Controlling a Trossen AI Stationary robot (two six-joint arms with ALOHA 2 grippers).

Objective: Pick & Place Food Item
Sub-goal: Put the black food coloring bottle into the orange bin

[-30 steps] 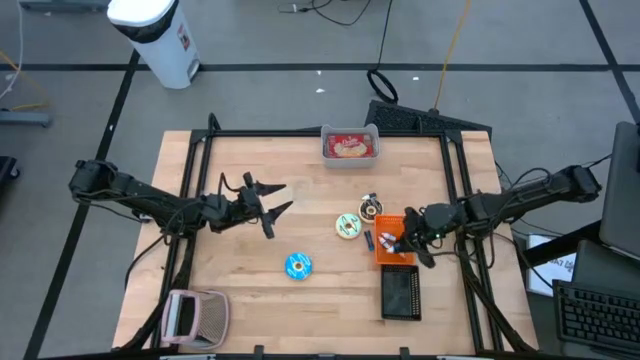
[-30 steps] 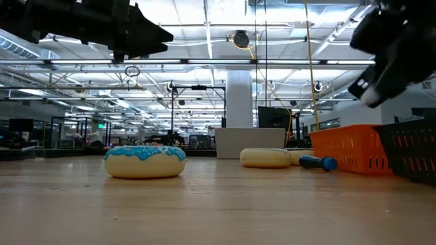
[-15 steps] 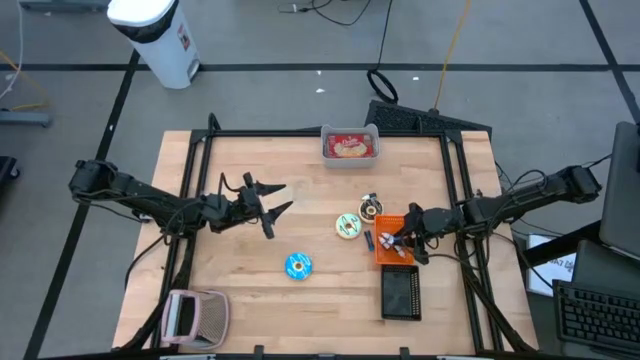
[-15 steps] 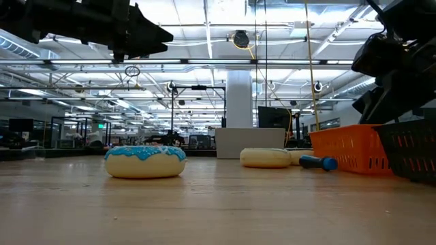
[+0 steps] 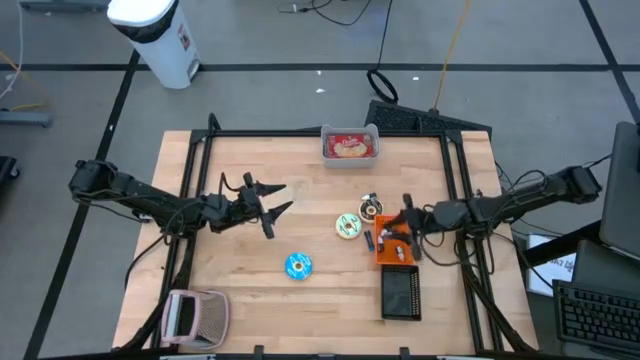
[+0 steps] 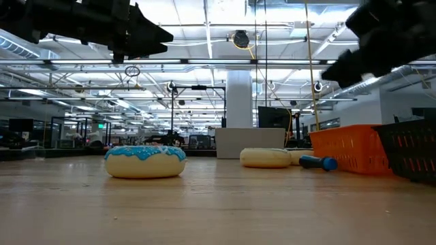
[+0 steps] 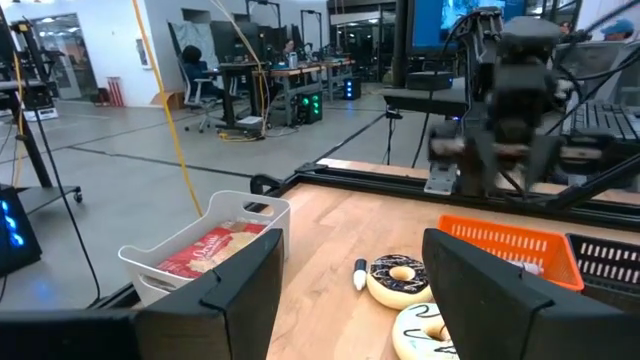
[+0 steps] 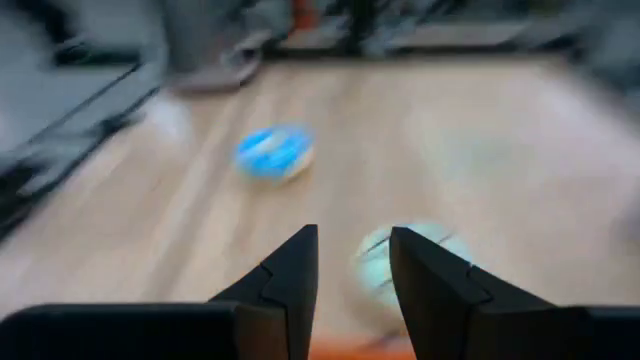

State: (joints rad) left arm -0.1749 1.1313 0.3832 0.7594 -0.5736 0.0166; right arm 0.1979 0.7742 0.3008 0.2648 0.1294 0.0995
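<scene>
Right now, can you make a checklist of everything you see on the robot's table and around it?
Surface: wooden table, black frame rails.
Job's things: blue-iced donut; pale donut; chocolate donut; orange basket; black basket.
Clutter: tray of packaged food; blue marker; pink basket.
Grippers: left gripper open, empty, above the table; right gripper over the orange basket, fingers a little apart, nothing between them.
Cables: black loop on the floor behind.
Surroundings: white bin; keyboard.
</scene>
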